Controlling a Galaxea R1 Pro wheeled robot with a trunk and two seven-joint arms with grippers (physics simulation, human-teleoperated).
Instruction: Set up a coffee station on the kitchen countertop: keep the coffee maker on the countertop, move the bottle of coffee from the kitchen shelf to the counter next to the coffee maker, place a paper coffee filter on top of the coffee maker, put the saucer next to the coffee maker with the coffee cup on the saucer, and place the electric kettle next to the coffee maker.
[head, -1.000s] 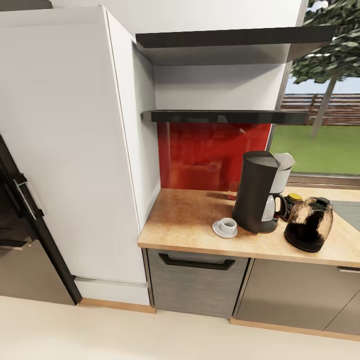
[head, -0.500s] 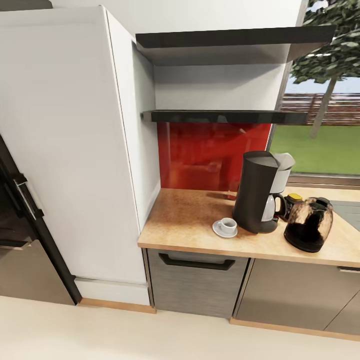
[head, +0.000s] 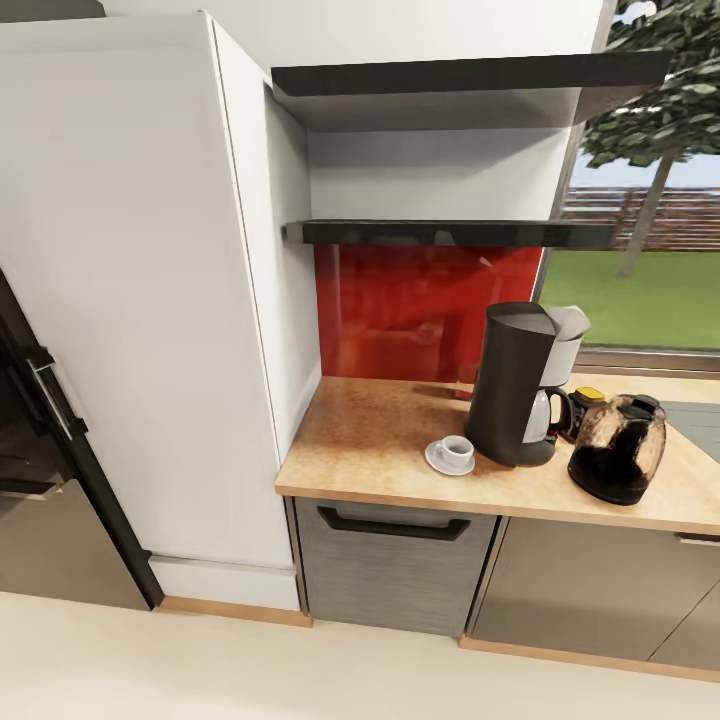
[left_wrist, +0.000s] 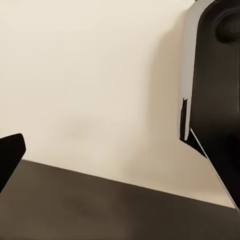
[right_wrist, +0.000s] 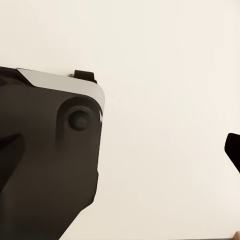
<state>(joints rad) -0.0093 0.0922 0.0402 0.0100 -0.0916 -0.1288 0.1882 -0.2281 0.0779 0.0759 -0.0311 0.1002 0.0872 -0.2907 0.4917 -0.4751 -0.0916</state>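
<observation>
The coffee maker (head: 515, 385) stands upright on the worktop (head: 370, 440), towards its right part, in front of the red backsplash (head: 420, 310). A white paper filter (head: 568, 322) sits on the upper part of the maker, on its right side. Just to the maker's left lies the saucer (head: 449, 458) with the cup (head: 457, 451) on it, near the maker's base but not touching it. The kettle (head: 618, 449) stands just to the right of the maker, nearer the worktop's front edge. Between maker and kettle, farther back, the yellow-capped coffee bottle (head: 585, 402) peeks out, mostly hidden. The two dark shelves (head: 450, 232) above carry nothing visible.

Both wrist views look onto the pale floor (left_wrist: 100, 75) and dark parts of the robot's body (right_wrist: 45, 160). Whether either pincer is spread or pressed together cannot be told, nor how either pincer lies relative to the coffee things.
</observation>
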